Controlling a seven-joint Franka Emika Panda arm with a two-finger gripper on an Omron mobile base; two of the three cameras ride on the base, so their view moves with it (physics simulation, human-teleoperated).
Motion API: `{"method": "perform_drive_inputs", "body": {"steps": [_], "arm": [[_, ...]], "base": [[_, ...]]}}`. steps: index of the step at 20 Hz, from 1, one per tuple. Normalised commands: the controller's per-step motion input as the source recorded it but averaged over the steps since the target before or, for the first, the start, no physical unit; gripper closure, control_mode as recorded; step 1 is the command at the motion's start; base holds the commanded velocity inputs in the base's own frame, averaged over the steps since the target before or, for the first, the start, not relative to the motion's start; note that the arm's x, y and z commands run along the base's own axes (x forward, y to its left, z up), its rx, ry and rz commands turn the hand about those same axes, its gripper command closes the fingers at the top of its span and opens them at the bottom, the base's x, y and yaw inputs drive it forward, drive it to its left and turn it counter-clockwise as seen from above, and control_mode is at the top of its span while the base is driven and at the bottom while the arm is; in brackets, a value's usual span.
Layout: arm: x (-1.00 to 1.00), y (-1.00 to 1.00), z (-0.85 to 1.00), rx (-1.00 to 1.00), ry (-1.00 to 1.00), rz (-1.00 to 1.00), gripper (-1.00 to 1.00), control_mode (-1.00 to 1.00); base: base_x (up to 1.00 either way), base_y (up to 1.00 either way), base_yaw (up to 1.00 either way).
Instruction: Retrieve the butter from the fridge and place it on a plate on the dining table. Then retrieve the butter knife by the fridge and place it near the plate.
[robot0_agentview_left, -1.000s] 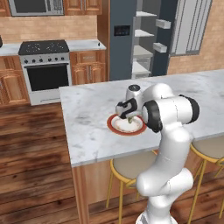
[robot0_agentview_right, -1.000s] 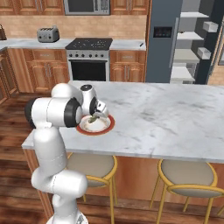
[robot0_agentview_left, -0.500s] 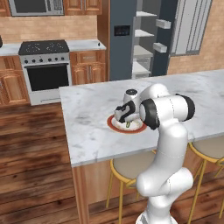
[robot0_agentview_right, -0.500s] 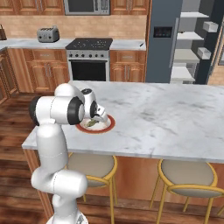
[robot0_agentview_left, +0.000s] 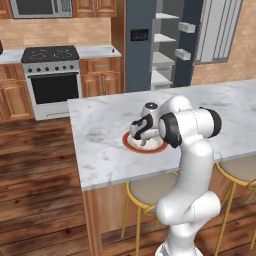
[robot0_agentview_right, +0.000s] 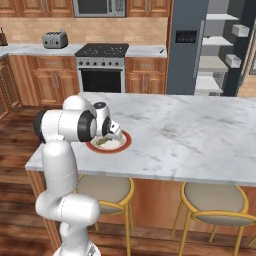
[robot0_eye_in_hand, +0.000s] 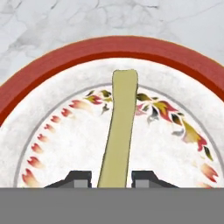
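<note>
Jaws slightly parted around butter (robot0_eye_in_hand: 119, 127), on plate (robot0_eye_in_hand: 109, 50).

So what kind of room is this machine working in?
A home kitchen, rendered: a stove set among wooden cabinets, an open fridge, and a marble dining table with stools.

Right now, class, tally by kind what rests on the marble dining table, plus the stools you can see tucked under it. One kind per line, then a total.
Plates: 1, the red-rimmed plate
Butter sticks: 1, the butter, lying on the plate
Stools: 2, the left stool and the right stool
Total: 4
</note>
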Motion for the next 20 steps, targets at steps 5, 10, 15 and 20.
{"method": "perform_drive_inputs", "body": {"steps": [5, 10, 15, 20], "arm": [[0.0, 0.0, 0.0, 0.0, 0.0, 0.0, -1.0, -1.0], [0.0, 0.0, 0.1, -0.01, 0.0, 0.0, -1.0, -1.0], [-0.38, 0.0, 0.72, -0.08, 0.08, 0.0, -1.0, -1.0], [-0.98, -0.11, 0.99, 0.0, 0.0, 0.06, -1.0, -1.0]], "base": [[0.0, 0.0, 0.0], [0.0, 0.0, 0.0], [0.0, 0.0, 0.0], [0.0, 0.0, 0.0]]}}
